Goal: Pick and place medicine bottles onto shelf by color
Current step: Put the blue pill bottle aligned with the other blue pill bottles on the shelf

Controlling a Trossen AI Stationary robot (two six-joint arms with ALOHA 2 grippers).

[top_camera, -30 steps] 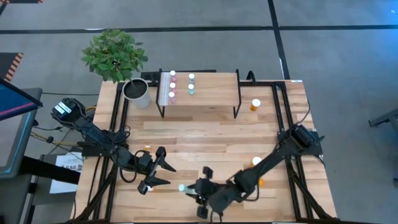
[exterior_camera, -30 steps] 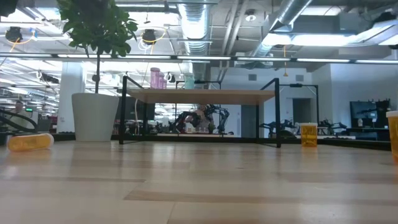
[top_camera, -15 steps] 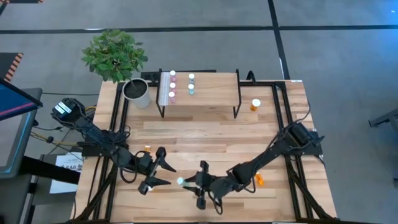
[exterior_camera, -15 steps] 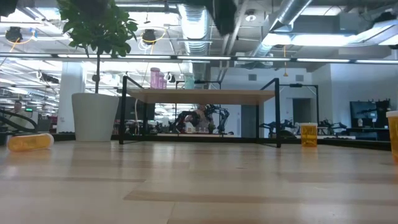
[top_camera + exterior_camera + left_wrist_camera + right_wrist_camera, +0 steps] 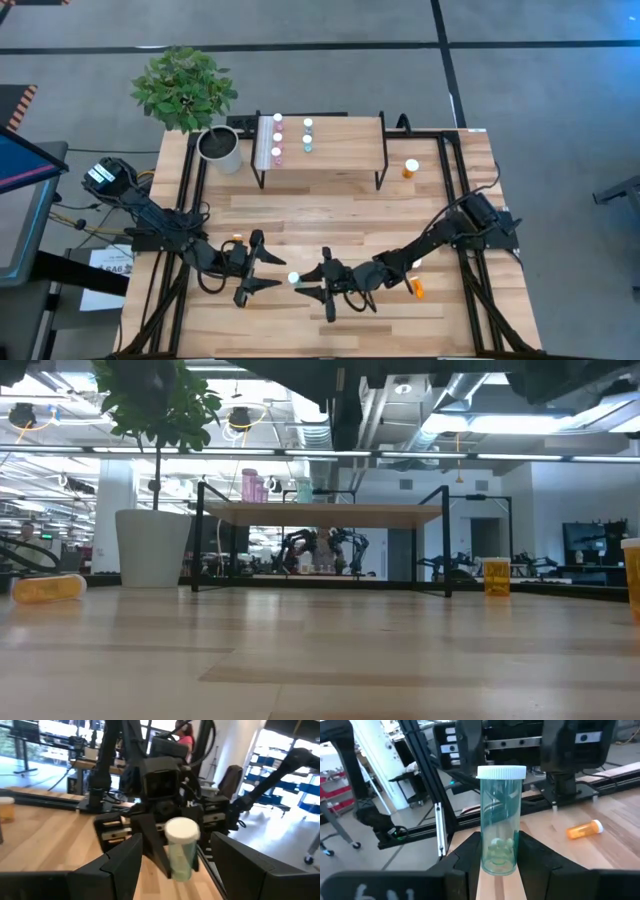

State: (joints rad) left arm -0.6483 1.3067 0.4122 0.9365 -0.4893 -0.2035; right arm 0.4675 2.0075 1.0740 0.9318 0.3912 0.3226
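Across the wooden table [image 5: 330, 215] you have the shelf [image 5: 340, 150] standing at the far side, a light-wood platform on thin black legs with a white strip along one edge, next to the plant pot [image 5: 219, 149]. On its top you can see two short columns of white-capped vials: pink vials [image 5: 277, 138] nearer the pot and teal vials [image 5: 308, 134] just beside them. An orange bottle [image 5: 410, 168] stands upright on the table off the shelf's right end, and two more orange ones lie on their sides at the near part of the table, one beside the left arm [image 5: 236, 239] and one beside the right arm [image 5: 417, 289].

Near the front edge, your two arms meet nose to nose. The right gripper [image 5: 307, 281] has its fingers closed part-way on a teal bottle [image 5: 500, 820], held upright by its lower body: a clear teal-green cylinder with a ribbed white cap, small pale contents sitting at the bottom. From above you see mainly its white cap, between the two grippers and raised off the wood.

Your left gripper [image 5: 262, 272] faces it with the jaws spread wide and nothing between them; in its wrist view the bottle stands just ahead of the two dark fingers [image 5: 120, 865], framed by them but not touched
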